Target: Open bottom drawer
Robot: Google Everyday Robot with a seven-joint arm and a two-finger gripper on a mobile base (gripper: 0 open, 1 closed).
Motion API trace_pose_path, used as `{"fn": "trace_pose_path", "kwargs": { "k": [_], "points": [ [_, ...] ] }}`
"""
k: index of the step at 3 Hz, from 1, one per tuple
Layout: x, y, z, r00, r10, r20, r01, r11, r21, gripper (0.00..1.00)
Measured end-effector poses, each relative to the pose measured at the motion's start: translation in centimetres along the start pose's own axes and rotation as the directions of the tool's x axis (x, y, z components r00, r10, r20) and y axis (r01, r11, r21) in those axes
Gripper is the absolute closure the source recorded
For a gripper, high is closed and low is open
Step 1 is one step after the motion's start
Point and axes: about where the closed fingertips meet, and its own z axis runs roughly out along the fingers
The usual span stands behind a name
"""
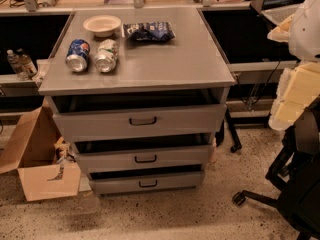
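Note:
The bottom drawer (pixel 170 181) is the lowest and narrowest of three grey drawer fronts in a grey cabinet (pixel 150 59). It has a small black centre pull (pixel 148 184) and a dark gap above its front. The middle drawer (pixel 175 157) and the top drawer (pixel 180 120) sit above it, each with a dark gap too. Part of my arm (pixel 299 91), white and cream, shows at the right edge, well right of the drawers. My gripper is in view there, open.
On the cabinet top are a blue can (pixel 78 55), a green-white can (pixel 106 56), a cream bowl (pixel 102 25) and a dark snack bag (pixel 149 31). An open cardboard box (pixel 37 159) lies on the floor left. A black office chair (pixel 295 184) stands right.

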Motion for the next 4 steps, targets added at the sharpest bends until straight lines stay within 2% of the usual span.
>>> {"fn": "trace_pose_path", "kwargs": {
  "k": [1, 2, 3, 4],
  "points": [
    [0.0, 0.0, 0.0, 1.0, 0.0, 0.0, 0.0, 1.0, 0.0, 0.0],
    [-0.7, 1.6, 4.6, 0.995, -0.1, -0.029, 0.099, 0.9943, -0.04, 0.0],
    [-1.3, 4.5, 11.3, 0.977, -0.208, -0.048, 0.204, 0.9755, -0.082, 0.0],
    [-0.9, 8.3, 17.4, 0.97, -0.241, -0.035, 0.235, 0.9633, -0.13, 0.0]
  ]
}}
